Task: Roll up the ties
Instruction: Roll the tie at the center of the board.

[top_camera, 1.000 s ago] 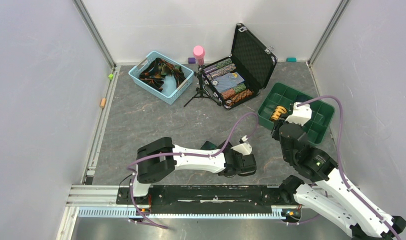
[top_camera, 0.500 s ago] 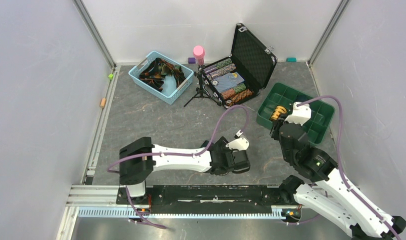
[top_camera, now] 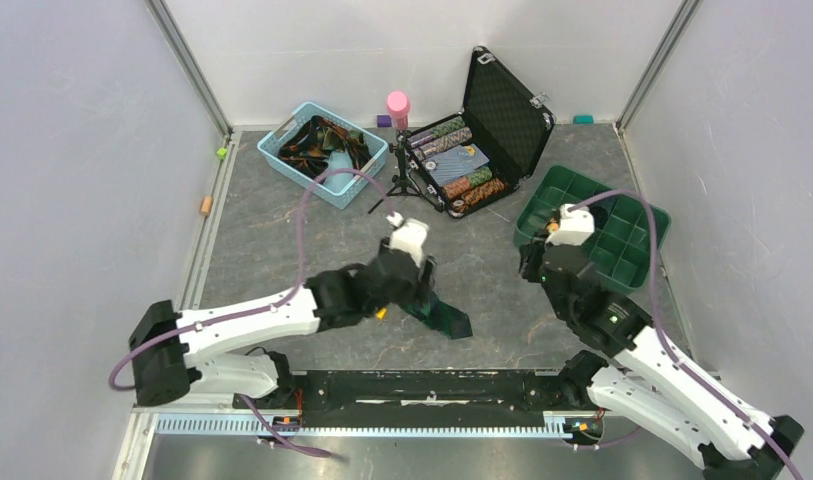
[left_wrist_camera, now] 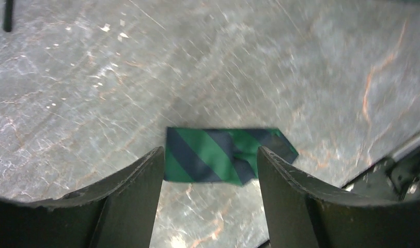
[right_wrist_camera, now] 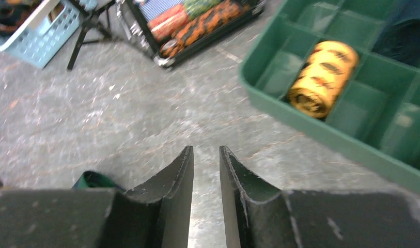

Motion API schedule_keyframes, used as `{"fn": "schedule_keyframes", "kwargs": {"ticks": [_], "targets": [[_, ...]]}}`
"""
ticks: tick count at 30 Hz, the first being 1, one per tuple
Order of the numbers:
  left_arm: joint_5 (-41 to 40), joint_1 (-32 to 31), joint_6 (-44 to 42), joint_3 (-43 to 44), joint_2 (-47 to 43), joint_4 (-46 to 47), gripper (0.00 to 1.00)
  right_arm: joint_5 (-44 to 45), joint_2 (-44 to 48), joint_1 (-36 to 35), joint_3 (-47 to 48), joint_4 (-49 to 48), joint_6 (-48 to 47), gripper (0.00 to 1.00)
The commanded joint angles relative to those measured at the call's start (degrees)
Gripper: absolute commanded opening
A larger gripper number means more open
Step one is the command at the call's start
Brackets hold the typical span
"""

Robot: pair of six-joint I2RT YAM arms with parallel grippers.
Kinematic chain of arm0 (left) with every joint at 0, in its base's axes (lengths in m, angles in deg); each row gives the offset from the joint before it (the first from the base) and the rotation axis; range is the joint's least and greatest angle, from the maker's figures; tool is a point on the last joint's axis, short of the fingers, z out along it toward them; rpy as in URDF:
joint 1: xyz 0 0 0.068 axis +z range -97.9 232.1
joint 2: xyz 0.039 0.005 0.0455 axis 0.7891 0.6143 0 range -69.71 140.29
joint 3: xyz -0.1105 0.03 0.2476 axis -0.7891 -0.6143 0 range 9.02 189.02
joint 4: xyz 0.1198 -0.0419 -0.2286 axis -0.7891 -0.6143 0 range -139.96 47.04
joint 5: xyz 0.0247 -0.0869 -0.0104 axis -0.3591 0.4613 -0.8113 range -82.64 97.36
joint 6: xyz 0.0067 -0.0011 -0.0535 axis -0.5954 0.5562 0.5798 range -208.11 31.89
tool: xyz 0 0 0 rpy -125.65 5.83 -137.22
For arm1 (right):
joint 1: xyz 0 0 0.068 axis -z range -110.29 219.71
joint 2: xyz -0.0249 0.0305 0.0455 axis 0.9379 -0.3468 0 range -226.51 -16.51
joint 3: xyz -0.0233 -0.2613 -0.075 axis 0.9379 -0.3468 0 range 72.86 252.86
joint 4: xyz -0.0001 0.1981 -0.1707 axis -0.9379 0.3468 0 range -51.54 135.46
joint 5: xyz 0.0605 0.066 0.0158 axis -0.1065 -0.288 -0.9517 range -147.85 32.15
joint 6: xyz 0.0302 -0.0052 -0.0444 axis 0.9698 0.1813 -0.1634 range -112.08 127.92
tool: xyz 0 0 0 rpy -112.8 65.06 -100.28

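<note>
A: Left tool [left_wrist_camera: 210,151]?

B: Jaws wide apart, gripping nothing. It is well above the counter [left_wrist_camera: 280,67], fingers [left_wrist_camera: 140,181] angled down at it

A: Where's the striped tie [left_wrist_camera: 226,156]?

B: Flat on the counter, green and navy bands, folded into a short strip. In the left wrist view it lies across the gap between the two fingertips. Its square end is just beside the left finger, and its pointed end runs behind the right finger toward 3 o'clock. Can't tell if either finger touches it. From above it pokes out from under the left tool toward 4 o'clock, at about 6 o'clock on the counter

A: Right tool [right_wrist_camera: 206,151]?

B: Nearly closed, with a thin slit between the fingers and nothing in it. It hangs over bare counter, with the green tray [right_wrist_camera: 280,111] at its 2 o'clock. A green fabric corner shows at its 8 o'clock, mostly hidden

A: Other ties?

B: One yellow-orange roll [right_wrist_camera: 321,77] lies on its side in a tray compartment. Loose ties [top_camera: 320,140] are heaped in the blue basket [top_camera: 362,180] at 11 o'clock. Poker chips [top_camera: 460,160] are packed in rows in the open black case [top_camera: 507,105] at 12 o'clock. A small tripod [top_camera: 397,188] stands just off the case's 9 o'clock side
</note>
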Motion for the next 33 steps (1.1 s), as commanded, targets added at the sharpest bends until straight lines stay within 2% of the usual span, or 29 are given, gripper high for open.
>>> {"fn": "schedule_keyframes", "kwargs": {"ticks": [1,6,8,10,17,33], "targets": [[12.2,10.6,2.7,-5.9,-5.5,10.1,0.73,-14.2,-6.0,0.0,-2.6,-9.9,3.0,0.30],[28.5,24.1,8.7,-13.6,-8.1,19.1,0.73,-30.3,-14.0,-0.7,-10.3,-27.1,12.6,0.26],[34.2,28.6,11.3,-17.2,-8.0,24.6,0.73,-33.7,-18.2,-2.1,-11.5,-32.2,15.5,0.25],[36.7,30.6,12.2,-19.3,-7.5,27.2,0.73,-35.3,-22.0,-4.2,-11.3,-36.1,17.2,0.25],[41.0,32.1,12.8,-23.7,-3.6,33.3,0.74,-38.6,-31.6,-8.8,-9.4,-43.3,20.4,0.25],[44.6,32.6,10.8,-26.6,5.5,41.0,0.75,-39.9,-36.1,-9.0,-10.8,-43.5,22.5,0.24]]}}
